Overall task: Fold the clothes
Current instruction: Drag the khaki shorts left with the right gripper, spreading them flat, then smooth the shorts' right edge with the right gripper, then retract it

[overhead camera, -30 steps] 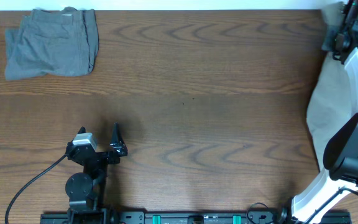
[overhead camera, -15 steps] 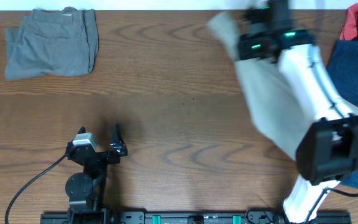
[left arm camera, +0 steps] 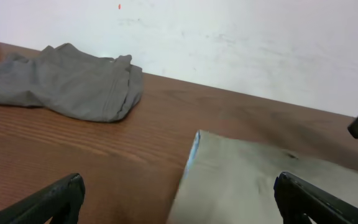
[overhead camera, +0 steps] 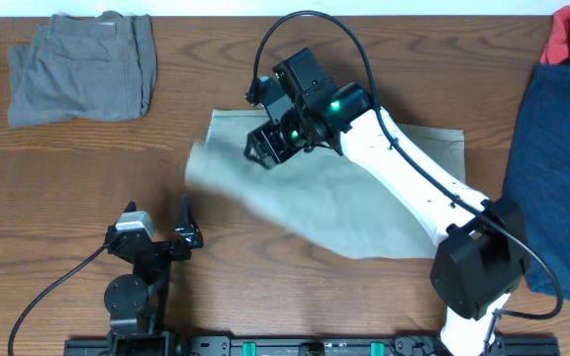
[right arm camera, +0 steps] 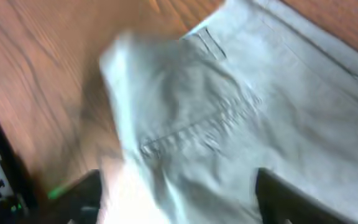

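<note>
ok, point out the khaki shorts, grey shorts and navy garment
khaki shorts (overhead camera: 334,213), overhead view, middle of the spread fabric.
grey shorts (overhead camera: 82,69), overhead view, centre of the bundle.
navy garment (overhead camera: 552,158), overhead view, middle of the visible part.

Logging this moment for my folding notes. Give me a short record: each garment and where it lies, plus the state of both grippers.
grey shorts: bunched, top-left corner of the table in the overhead view
beige shorts: spread mid-table, left edge blurred
navy garment: at the right edge
left gripper: open, empty
right gripper: open, fingers apart over the beige shorts
</note>
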You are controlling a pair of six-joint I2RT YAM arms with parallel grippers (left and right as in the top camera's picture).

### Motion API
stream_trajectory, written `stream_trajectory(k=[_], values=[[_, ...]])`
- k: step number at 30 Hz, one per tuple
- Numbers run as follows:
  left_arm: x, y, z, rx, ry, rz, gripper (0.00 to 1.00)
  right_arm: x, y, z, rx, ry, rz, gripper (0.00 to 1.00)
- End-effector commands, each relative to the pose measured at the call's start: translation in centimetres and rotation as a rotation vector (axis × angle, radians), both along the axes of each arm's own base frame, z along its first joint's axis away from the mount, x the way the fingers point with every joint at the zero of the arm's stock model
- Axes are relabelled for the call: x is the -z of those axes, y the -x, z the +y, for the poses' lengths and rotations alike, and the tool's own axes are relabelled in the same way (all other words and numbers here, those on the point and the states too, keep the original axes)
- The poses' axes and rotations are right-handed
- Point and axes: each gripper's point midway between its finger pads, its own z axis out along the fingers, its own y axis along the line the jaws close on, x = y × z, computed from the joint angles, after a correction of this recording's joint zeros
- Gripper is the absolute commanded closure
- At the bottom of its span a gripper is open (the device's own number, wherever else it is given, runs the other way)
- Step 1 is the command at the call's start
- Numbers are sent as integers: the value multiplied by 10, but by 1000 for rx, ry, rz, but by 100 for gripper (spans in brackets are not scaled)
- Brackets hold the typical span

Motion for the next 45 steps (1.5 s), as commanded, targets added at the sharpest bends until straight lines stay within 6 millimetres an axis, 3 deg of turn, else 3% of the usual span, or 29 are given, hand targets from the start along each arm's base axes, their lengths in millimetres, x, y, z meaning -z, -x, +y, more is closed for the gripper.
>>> stream_trajectory(k=[1,5,7,9,12,15,19,21,24,29,34,39,45], values=[[15,0,-1,8,-12,43,2,-18,0,-15,37,-12,3,19],[15,0,-1,8,-12,43,2,-32,-6,-49,106,0,20,16],[15,0,-1,8,-12,43,2,-44,-16,-77,173,-3,16,12],[15,0,-1,8,-12,43,2,-56,-27,-113,259,-4,14,1],[15,0,-1,8,-12,43,2,-65,-38,-174,403,15,33,1],[15,0,-1,8,-12,43,2,-55,-30,-231,526,90,117,1],[15,0,-1,8,-12,43,2,-25,-3,-328,788,366,260,1],[15,0,-1,8,-12,43,2,-13,11,-354,881,416,329,1],[15,0,-1,8,-12,43,2,7,23,-370,916,431,395,1],[15,0,-1,8,-12,43,2,51,36,-377,970,435,461,1],[15,0,-1,8,-12,43,2,92,34,-378,988,422,430,2],[15,0,-1,8,-12,43,2,117,36,-395,1080,490,387,6],[15,0,-1,8,-12,43,2,137,34,-390,1049,446,359,9]])
